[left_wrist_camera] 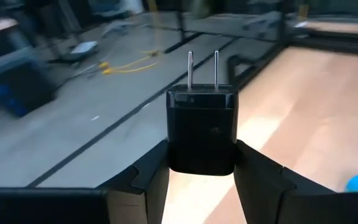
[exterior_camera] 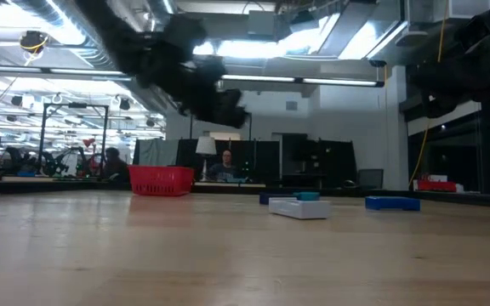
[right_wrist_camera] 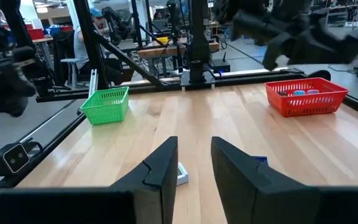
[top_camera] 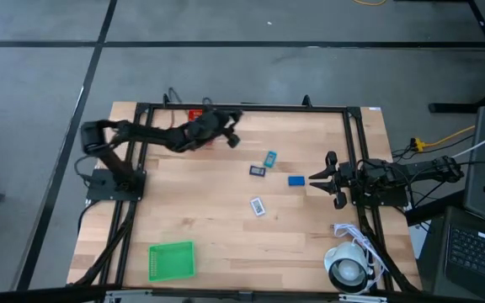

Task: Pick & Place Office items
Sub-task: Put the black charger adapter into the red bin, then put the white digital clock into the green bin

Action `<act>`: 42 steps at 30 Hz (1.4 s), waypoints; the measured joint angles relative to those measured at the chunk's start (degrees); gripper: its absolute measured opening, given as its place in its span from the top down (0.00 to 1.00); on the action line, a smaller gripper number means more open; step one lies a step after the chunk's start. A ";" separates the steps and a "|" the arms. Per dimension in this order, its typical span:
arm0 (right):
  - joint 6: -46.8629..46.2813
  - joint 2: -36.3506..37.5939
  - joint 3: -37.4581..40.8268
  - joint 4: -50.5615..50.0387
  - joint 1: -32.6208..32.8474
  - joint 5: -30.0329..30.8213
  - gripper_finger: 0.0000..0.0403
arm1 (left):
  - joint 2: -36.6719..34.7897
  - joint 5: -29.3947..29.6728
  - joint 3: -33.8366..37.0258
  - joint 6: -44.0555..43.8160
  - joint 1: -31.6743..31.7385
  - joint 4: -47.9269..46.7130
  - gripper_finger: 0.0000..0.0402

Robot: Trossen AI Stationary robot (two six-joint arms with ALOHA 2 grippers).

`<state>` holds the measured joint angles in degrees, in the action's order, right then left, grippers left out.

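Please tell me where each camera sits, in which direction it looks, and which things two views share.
High: overhead, straight down; both arms, table.
Low: table height, level across; left arm above, red bin.
Left wrist: left gripper shut on black plug.
Right wrist: over open right gripper, across table.
Shared: red bin, green bin, also high view.

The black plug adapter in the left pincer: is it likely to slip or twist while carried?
The black plug adapter looks rigid and blocky, so it probably won't flex. The left pincer clamps its flat sides low down, which should resist twisting. Its smooth casing might slide if jolted.
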<state>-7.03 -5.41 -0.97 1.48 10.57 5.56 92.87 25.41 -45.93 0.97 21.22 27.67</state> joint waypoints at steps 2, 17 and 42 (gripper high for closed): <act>0.00 0.00 0.00 -0.02 0.00 0.00 0.75 | -3.82 2.46 4.43 -1.33 0.38 -0.03 0.63; 0.00 0.00 0.00 0.00 0.00 0.31 0.74 | -15.62 4.52 19.51 -17.81 4.03 -18.91 0.63; 7.70 0.00 0.00 3.56 0.00 20.62 0.74 | -17.87 -0.87 19.36 -7.21 -18.43 36.68 0.33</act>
<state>0.67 -5.41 -0.97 5.03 10.57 26.19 75.00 24.54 -26.57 -6.24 2.80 64.34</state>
